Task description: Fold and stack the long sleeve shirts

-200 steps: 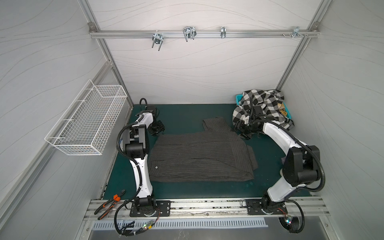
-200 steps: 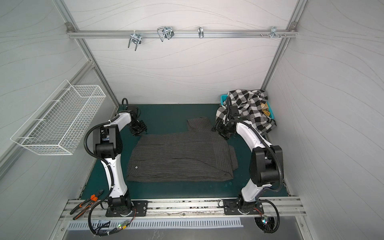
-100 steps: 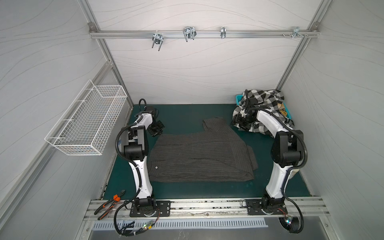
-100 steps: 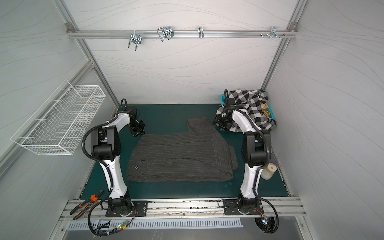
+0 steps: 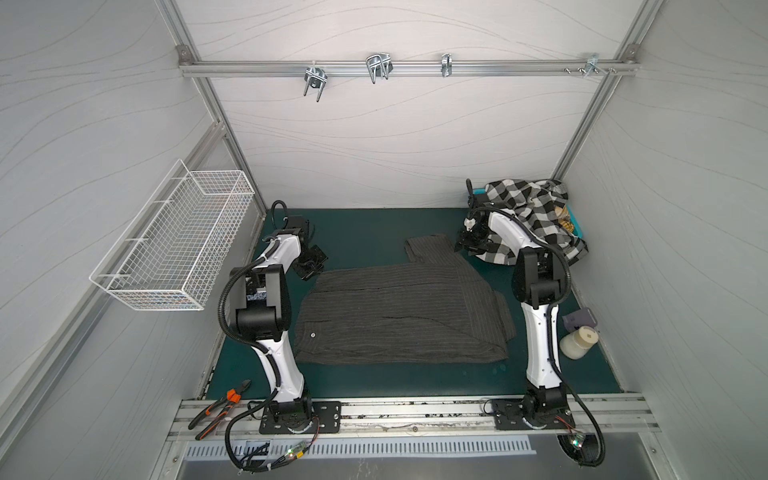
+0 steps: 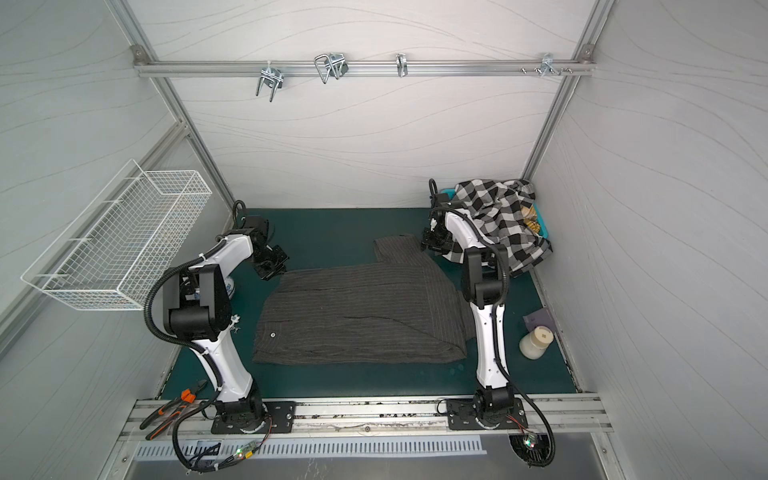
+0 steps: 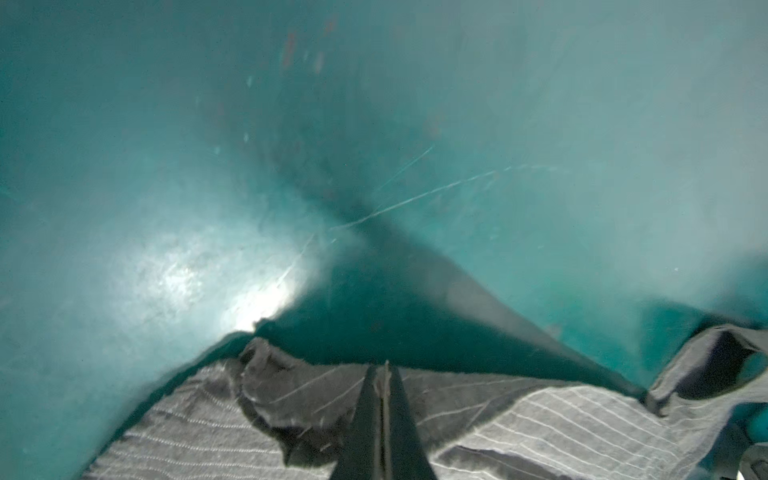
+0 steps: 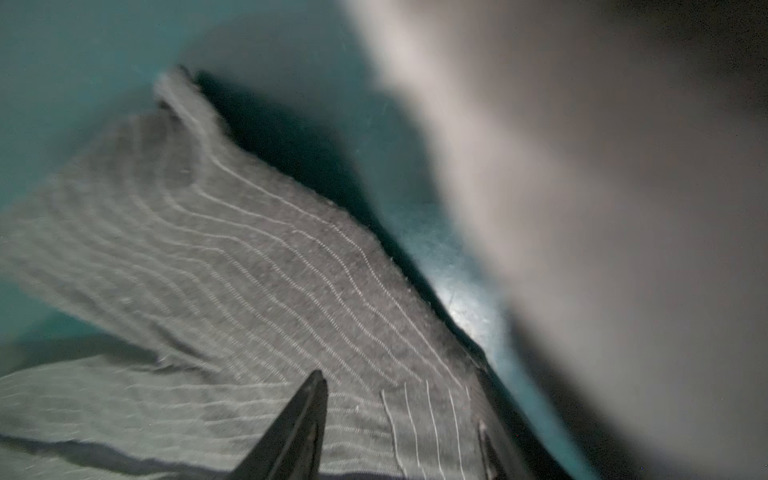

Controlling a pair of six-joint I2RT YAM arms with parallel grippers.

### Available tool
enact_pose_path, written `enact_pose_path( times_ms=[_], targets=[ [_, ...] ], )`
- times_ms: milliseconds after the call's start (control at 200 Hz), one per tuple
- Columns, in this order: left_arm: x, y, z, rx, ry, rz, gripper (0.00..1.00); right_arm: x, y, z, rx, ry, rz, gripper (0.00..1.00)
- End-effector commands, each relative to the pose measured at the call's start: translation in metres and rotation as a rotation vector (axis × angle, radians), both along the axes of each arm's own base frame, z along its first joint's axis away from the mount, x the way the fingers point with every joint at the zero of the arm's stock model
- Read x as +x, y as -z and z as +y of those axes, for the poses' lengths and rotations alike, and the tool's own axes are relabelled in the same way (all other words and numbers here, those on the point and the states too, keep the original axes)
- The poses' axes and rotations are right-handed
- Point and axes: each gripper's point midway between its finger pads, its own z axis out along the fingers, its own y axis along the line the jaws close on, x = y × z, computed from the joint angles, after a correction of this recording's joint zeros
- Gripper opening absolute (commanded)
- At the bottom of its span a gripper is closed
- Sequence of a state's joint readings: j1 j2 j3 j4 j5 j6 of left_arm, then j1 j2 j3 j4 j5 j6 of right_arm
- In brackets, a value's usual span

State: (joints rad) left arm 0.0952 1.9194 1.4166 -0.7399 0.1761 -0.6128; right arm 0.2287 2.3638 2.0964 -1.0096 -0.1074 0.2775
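The dark charcoal pinstriped shirt (image 5: 399, 316) (image 6: 357, 316) lies spread flat on the green mat, one sleeve pointing to the back. My left gripper (image 5: 309, 268) (image 6: 270, 268) (image 7: 384, 368) sits at the shirt's far left corner, shut on the cloth edge (image 7: 316, 399). At the shirt's far right shoulder, beside the sleeve, my right gripper (image 5: 471, 245) (image 6: 434, 245) (image 8: 399, 424) stands open just above the striped cloth (image 8: 249, 270). The black-and-white checked shirt (image 5: 536, 216) (image 6: 498, 212) is heaped in the back right corner.
The checked shirt covers a teal basket (image 5: 577, 220) (image 6: 544, 226). A cream jar (image 5: 577, 343) and a purple item (image 5: 579, 320) sit by the right wall. A white wire basket (image 5: 178, 245) hangs on the left wall. Pliers (image 5: 220, 407) lie on the front rail.
My left gripper has shut on the shirt's corner. The right arm has swung its elbow in from the right wall and now stands upright, its gripper shifted slightly back and left.
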Motion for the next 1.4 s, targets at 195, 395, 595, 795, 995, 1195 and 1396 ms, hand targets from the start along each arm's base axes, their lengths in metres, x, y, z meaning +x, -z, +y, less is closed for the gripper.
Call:
enact_pose_path(
  times_ms=[195,395,595,795,995,1195,1396],
  targets=[
    [0.008,-0.006,-0.001,0.002,-0.016,-0.033,0.00,-0.013,0.035,-0.005,-0.096,-0.057,0.081,0.56],
    [0.009,-0.005,0.000,0.006,-0.006,-0.028,0.00,-0.003,0.038,-0.009,-0.116,-0.051,0.060,0.57],
    [0.008,-0.001,0.002,0.018,-0.002,-0.018,0.00,0.000,0.051,-0.011,-0.150,-0.068,0.071,0.57],
    [0.009,0.001,0.003,0.025,-0.002,-0.013,0.00,0.000,0.057,-0.009,-0.152,-0.073,0.071,0.33],
    [0.014,0.005,0.006,0.040,0.000,-0.013,0.00,0.004,0.050,-0.003,-0.132,-0.077,0.047,0.08],
    [0.032,0.002,0.010,0.056,-0.009,-0.052,0.00,0.006,0.002,0.002,-0.103,-0.072,-0.037,0.00],
    [0.035,-0.025,0.008,0.024,-0.065,-0.154,0.00,-0.021,-0.051,0.004,-0.037,-0.039,-0.127,0.00]
  ],
)
